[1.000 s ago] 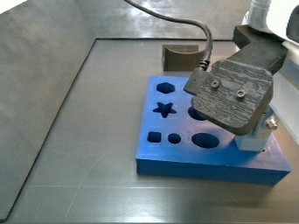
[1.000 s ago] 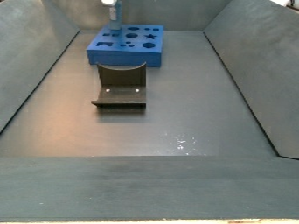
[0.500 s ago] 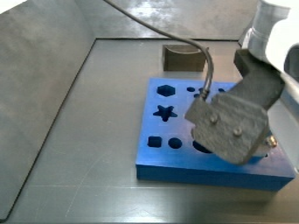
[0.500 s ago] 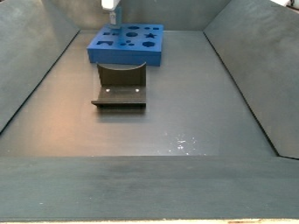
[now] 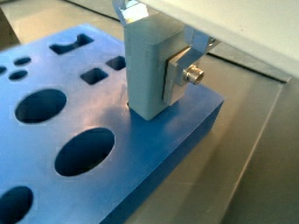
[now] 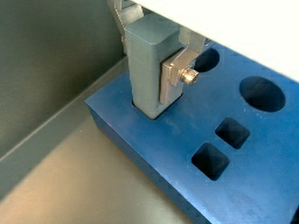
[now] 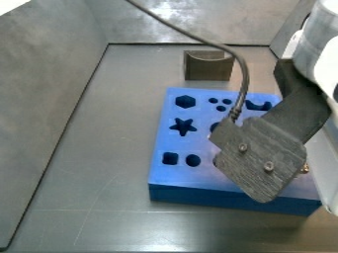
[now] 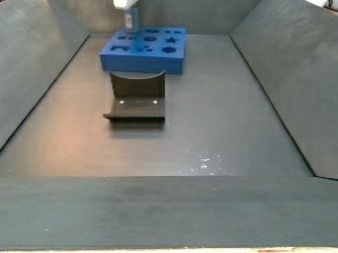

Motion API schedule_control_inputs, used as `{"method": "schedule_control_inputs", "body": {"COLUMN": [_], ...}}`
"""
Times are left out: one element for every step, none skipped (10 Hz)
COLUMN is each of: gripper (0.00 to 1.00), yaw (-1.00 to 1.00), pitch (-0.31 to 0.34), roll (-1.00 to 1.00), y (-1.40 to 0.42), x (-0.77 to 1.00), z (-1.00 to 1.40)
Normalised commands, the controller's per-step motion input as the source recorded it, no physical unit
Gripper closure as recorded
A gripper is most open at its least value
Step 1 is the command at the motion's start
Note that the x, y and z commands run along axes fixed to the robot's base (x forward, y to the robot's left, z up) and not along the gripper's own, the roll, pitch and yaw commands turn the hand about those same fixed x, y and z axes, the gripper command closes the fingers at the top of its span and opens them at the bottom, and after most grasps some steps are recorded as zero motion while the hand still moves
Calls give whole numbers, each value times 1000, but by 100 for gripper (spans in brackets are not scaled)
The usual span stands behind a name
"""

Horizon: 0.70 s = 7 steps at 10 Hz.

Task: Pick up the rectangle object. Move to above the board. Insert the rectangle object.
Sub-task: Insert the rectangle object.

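board (image 7: 199,133): lower right of a side view, flat on the floor; far upper left in a side view (image 8: 142,49)
fixture (image 8: 134,97): just in front of the board, centre-left of frame; behind the board, upper middle, in a side view (image 7: 208,65)
gripper (image 5: 163,74): right over a board corner, clamped on the rectangle object
rectangle object (image 5: 149,66): upright between the fingers (image 6: 177,68), lower end down in the board near its corner edge in both wrist views
wrist housing (image 7: 271,158): lower right, covering the board's right end
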Motion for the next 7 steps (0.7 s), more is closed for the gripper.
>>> {"method": "schedule_control_inputs", "body": {"gripper": [100,100,100,100,100,100,100], "yaw": [0,-9,0,0,0,0,0], "pitch": [0,-57,0,0,0,0,0], "roll": [0,-3,6,3,3,0,0], "y": [0,-14,-69,-63,-66,-69,-71], "x": [17,109,266,260,257,263,260], "z": [-49,-749,-1000,-1000,-1000,-1000,-1000]}}
